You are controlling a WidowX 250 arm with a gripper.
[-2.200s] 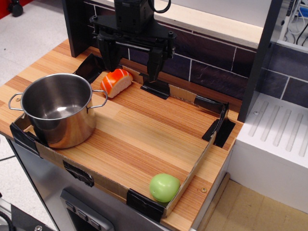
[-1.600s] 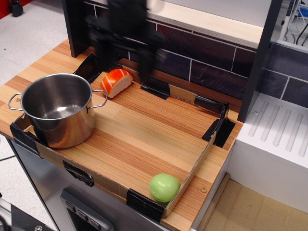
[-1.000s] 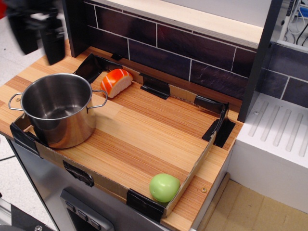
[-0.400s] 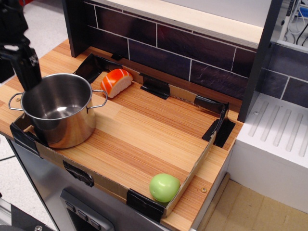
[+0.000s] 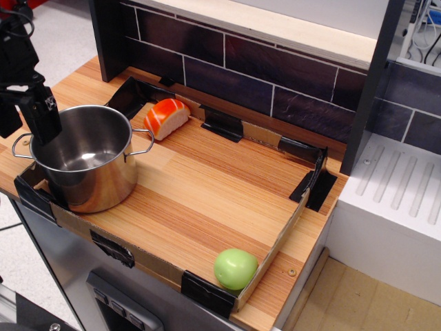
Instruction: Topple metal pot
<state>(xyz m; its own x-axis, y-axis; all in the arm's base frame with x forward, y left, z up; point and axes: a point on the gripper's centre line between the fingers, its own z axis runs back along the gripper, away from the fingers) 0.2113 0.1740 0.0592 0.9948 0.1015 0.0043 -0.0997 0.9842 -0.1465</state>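
Note:
The metal pot (image 5: 89, 165) stands upright at the front left corner of the wooden board, shiny, lidless and empty, with a wire loop handle on each side. My gripper (image 5: 26, 125) hangs at the pot's far left side. It is open, with its black fingers wide apart. The right finger (image 5: 41, 117) overlaps the pot's left rim and reaches just inside it. The left finger (image 5: 8, 121) is outside the pot, near the frame's left edge. The pot's left handle (image 5: 21, 146) shows just below the gap between the fingers.
An orange-and-white striped toy food piece (image 5: 167, 117) lies behind the pot. A green apple (image 5: 235, 268) sits at the front right corner. A low cardboard rim (image 5: 279, 241) with black tape corners borders the board. A dark tiled wall stands behind, a white drainer (image 5: 400, 200) to the right.
My gripper has moved from above the back middle of the board to the left and down to the pot's left rim. The pot, apple and striped piece have not moved.

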